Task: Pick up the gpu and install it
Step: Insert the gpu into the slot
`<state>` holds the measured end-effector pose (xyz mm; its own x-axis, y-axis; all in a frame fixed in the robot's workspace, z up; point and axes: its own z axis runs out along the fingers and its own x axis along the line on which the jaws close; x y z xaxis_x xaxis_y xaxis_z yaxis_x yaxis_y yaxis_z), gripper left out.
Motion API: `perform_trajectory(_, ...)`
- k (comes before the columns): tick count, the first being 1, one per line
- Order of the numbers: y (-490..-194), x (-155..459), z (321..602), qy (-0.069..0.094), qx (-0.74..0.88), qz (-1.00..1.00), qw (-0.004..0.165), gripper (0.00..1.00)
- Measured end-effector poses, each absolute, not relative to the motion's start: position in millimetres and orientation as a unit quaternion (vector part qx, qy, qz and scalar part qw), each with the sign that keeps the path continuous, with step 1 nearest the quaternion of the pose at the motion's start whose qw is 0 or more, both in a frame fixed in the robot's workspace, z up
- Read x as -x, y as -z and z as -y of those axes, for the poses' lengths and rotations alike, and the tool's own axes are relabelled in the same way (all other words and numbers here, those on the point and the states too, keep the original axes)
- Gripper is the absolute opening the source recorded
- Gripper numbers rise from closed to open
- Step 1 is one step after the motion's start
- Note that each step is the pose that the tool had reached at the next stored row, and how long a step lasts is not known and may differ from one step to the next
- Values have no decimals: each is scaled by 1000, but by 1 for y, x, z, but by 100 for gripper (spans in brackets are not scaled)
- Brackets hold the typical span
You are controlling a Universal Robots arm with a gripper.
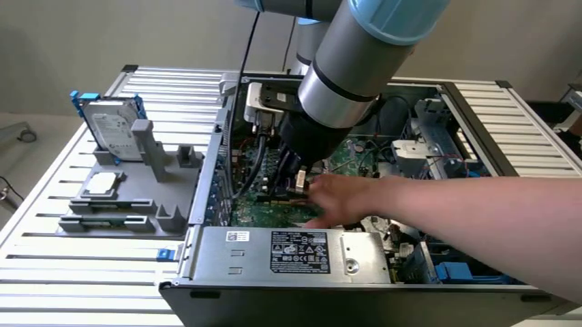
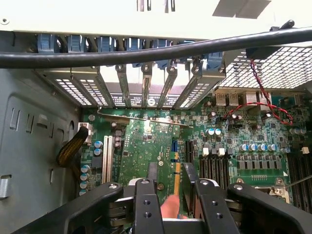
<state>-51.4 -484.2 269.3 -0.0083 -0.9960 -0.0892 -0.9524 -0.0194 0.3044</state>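
A slatted metal table (image 1: 54,272) carries everything, set before a plain pale wall. On it lies one open computer case (image 1: 209,177), its green motherboard (image 2: 243,161) exposed, with one silver power supply (image 1: 291,253) at the near edge. To the exterior view's left stands one grey holder (image 1: 123,194) with one silver hard drive (image 1: 114,126) in a blue frame upright in it and one small square chip (image 1: 102,182) lying flat. One robot arm (image 1: 364,61) reaches down into the case, and one person's hand (image 1: 341,197) reaches in beside it. The claw (image 2: 170,195) hangs just over the motherboard, its jaws narrowly parted around the gpu (image 2: 146,151), a single green card lying flat face up over the expansion slots below the rear brackets; a fingertip (image 2: 170,207) shows between the claw's fingers.
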Motion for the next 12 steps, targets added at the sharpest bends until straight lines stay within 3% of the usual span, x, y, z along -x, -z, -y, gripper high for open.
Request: perform_trajectory(12, -269, 51, 484, 141, -700, 696, 77, 35)
